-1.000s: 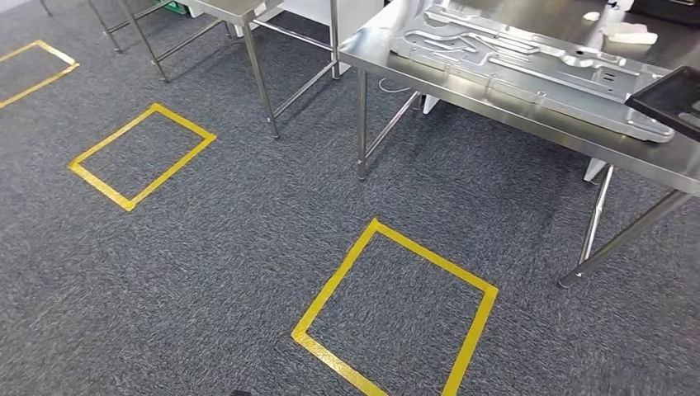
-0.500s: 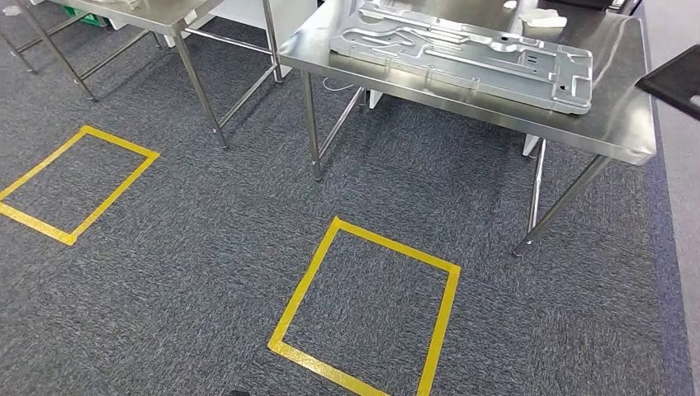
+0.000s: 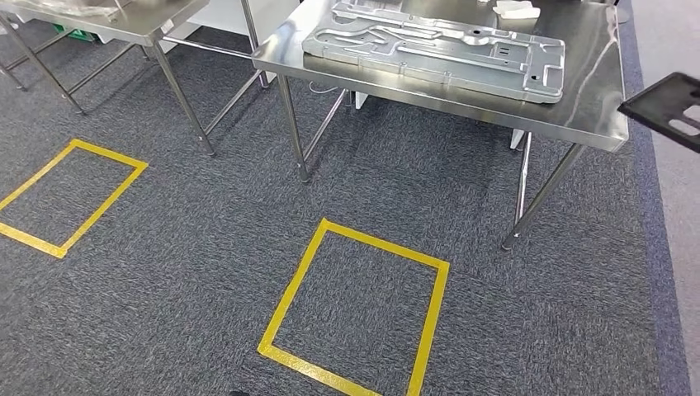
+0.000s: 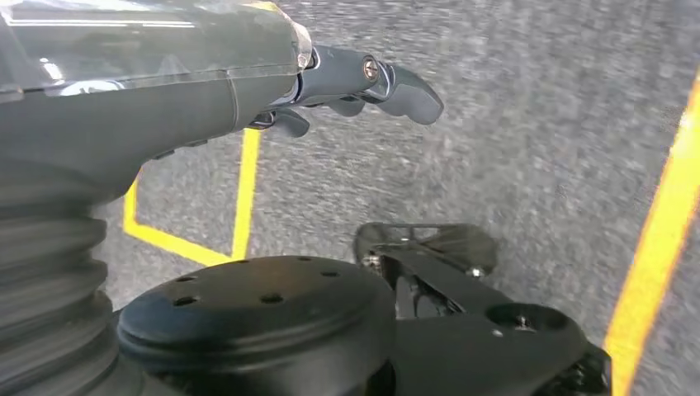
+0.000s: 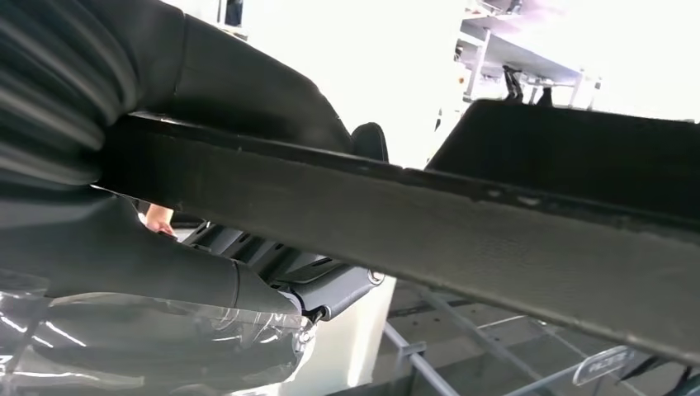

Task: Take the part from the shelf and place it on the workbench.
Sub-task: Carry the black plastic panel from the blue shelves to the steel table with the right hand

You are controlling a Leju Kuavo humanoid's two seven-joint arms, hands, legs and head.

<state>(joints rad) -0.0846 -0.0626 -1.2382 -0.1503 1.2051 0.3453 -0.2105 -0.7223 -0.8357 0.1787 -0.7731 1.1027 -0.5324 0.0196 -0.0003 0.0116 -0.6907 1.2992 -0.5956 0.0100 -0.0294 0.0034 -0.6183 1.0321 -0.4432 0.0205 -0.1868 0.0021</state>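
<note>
Grey speckled carpet (image 3: 206,272) lies nearest, marked with two yellow tape squares, the closer one (image 3: 355,313) directly ahead and a second (image 3: 70,194) off to the left. The left hand (image 4: 363,82) hangs over that carpet holding nothing, its fingers (image 4: 409,91) loosely curled and slightly apart. The flat black rectangular part (image 3: 664,107) rides at the right edge of the head view, short of the steel surface (image 3: 578,115); in the right wrist view the right hand (image 5: 272,272) is wrapped under its long edge (image 5: 413,214), though how the fingers press cannot be told. Two steel tables are in sight, the second (image 3: 124,21) at far left. One large silver stamped metal panel (image 3: 433,45) covers much of the near table, with one small white object (image 3: 516,10) behind it. Judged from this, the carrying step goes best by stepping into the near square, keeping the part level, and aiming for the bare strip right of the panel.
</note>
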